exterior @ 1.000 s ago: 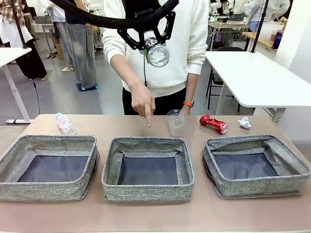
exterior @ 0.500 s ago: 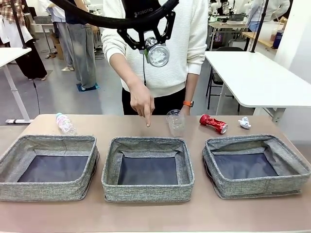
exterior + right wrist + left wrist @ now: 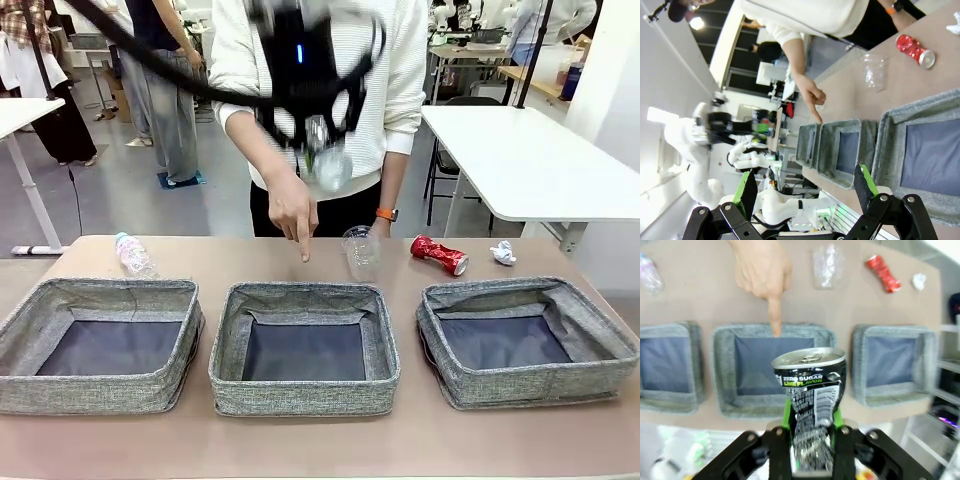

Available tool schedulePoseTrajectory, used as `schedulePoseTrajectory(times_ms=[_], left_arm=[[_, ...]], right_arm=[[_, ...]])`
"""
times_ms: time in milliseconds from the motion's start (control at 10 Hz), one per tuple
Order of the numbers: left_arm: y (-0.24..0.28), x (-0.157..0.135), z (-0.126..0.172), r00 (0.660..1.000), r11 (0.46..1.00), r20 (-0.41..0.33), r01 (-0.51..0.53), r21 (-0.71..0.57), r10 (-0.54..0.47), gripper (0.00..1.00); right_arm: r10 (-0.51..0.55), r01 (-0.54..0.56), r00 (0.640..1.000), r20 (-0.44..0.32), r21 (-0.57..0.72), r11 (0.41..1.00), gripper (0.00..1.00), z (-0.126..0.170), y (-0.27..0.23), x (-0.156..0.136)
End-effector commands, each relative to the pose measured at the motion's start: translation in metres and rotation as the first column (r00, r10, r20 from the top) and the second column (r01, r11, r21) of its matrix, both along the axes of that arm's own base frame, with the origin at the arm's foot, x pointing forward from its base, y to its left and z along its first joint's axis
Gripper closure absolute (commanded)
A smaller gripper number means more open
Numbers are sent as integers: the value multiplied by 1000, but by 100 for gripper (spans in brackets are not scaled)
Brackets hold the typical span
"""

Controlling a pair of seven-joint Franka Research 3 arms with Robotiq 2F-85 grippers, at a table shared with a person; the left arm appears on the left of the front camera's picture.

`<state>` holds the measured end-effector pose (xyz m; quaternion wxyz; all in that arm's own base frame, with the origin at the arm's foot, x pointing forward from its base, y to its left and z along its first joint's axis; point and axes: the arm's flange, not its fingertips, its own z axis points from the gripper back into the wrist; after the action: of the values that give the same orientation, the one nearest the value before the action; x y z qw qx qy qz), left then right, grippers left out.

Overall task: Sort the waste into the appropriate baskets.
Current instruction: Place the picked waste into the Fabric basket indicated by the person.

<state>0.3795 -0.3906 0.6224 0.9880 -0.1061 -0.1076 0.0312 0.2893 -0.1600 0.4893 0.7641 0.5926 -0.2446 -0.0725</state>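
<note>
The left gripper [image 3: 811, 412] has its jaws clamped on the dark printed drink can [image 3: 810, 390], high above the middle basket [image 3: 300, 392] of 3, and a person's hand [image 3: 294, 214] points 1 finger at that basket's far rim. Beyond the middle basket stands the clear plastic cup [image 3: 361, 252], with the crushed red can [image 3: 438, 254] and crumpled white paper ball [image 3: 503, 253] farther right and the clear plastic bottle [image 3: 133, 254] off to the left. The right gripper [image 3: 806, 184] has its jaws wide apart, holding nothing.
</note>
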Motion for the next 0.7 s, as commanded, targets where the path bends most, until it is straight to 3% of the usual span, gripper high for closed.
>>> schedulePoseTrajectory(times_ms=[0, 100, 200, 300, 600], left_arm=[[13, -10, -104, 1000, 1000, 23, -17, -2, 17, 68], [13, -5, -143, 1000, 999, -13, 16, -36, -16, 68], [8, -6, -163, 999, 999, -2, 40, -23, -40, 68], [3, -8, -172, 996, 996, -3, 92, -9, -92, 68], [-6, -15, -169, 992, 992, -39, 122, 35, -120, 68]], right_arm=[[-4, 3, 999, 35, 10, 1000, 0, 2, 1, 3], [-4, 3, 999, 35, 10, 1000, 0, 2, 1, 3], [-4, 3, 999, 35, 10, 1000, 0, 2, 1, 3], [-4, 3, 999, 35, 10, 1000, 0, 2, 1, 3], [-4, 3, 999, 35, 10, 1000, 0, 2, 1, 3]])
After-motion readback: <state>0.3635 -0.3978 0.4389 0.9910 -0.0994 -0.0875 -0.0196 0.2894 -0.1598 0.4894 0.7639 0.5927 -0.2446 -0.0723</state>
